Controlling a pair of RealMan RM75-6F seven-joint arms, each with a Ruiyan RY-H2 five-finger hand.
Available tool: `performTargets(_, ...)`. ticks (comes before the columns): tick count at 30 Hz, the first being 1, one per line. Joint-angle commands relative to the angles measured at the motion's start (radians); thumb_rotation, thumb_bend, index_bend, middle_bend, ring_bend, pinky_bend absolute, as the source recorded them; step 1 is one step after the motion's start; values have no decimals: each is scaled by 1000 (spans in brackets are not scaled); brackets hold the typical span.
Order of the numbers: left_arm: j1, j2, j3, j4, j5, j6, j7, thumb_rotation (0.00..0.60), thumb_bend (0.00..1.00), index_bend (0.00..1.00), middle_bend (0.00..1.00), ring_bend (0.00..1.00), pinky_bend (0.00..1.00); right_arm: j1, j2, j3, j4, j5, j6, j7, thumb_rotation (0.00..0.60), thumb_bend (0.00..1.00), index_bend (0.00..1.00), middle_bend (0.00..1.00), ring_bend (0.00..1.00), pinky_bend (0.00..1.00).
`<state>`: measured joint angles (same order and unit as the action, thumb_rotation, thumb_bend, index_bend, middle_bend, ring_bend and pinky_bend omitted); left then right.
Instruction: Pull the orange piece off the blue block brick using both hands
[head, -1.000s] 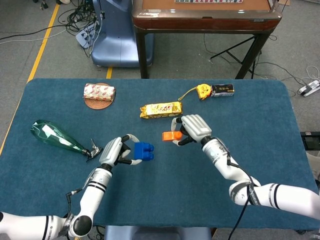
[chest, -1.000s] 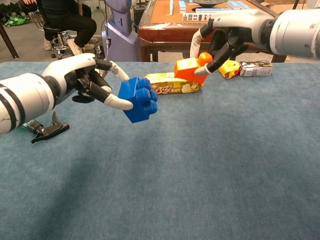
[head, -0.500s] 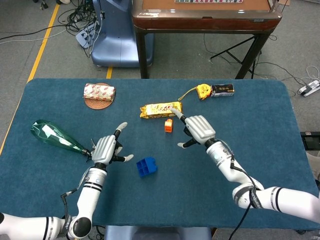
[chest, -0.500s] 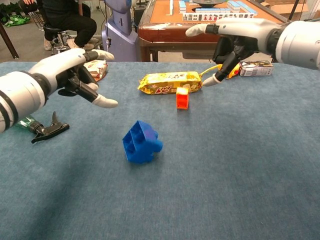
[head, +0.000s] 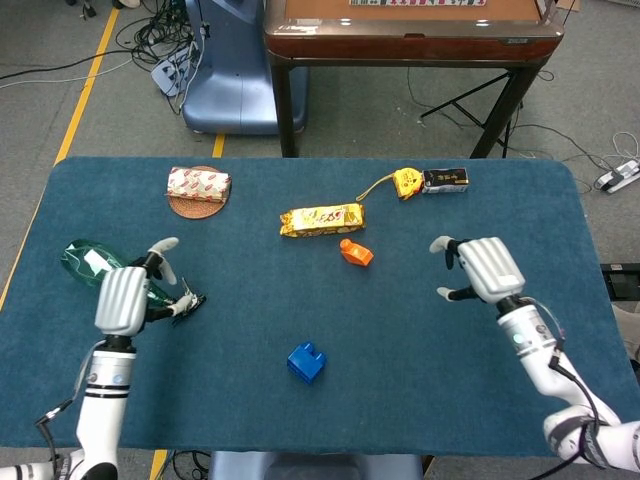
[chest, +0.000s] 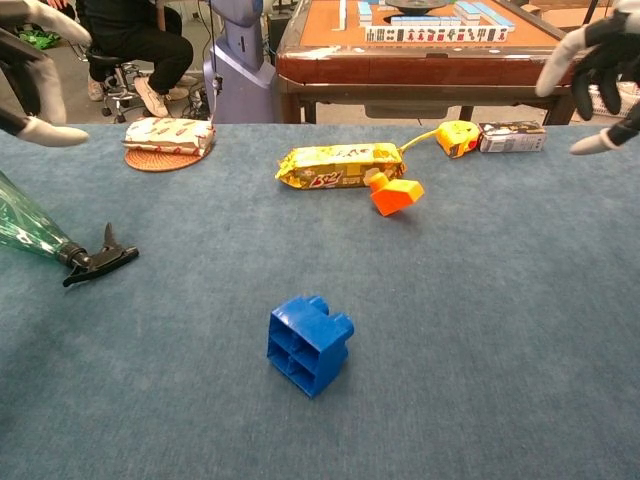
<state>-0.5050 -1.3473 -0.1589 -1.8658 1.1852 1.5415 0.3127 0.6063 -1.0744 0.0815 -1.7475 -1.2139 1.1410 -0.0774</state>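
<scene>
The blue block brick (head: 306, 361) (chest: 308, 344) lies alone on the table's near middle, tipped so its hollow underside shows. The orange piece (head: 355, 252) (chest: 395, 194) lies apart from it, further back, just in front of the yellow snack pack (head: 322, 219) (chest: 340, 165). My left hand (head: 124, 298) (chest: 30, 85) hovers open at the far left, holding nothing. My right hand (head: 486, 269) (chest: 598, 65) hovers open at the far right, also with nothing in it. Both hands are well away from the two pieces.
A green spray bottle (head: 100, 271) (chest: 50, 240) lies at the left beneath my left hand. A wrapped snack on a brown coaster (head: 198, 186) (chest: 168, 136) sits back left. A yellow tape measure (head: 405, 182) (chest: 459, 137) and small dark box (head: 444, 179) (chest: 512, 137) lie back right.
Both hands have let go of the pieces and drawn outward to the table's sides. The blue brick and the orange piece dropped to the table and came to rest separately.
</scene>
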Motion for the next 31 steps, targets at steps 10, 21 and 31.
performTargets(10,259,305,155,105,192,101,-303,600,0,316,243,112,110,-259,51,-113,73,-210,252,157,600,0,412,489,444,418)
performTargets(21,367,305,186,176,190,98,-342,600,0,316,276,194,279,-390,72,-138,93,-289,378,189,600,0,420,489,435,416)
performTargets(31,381,276,176,200,208,52,-295,600,0,317,283,206,290,-432,84,-118,98,-286,378,217,600,0,430,489,436,415)
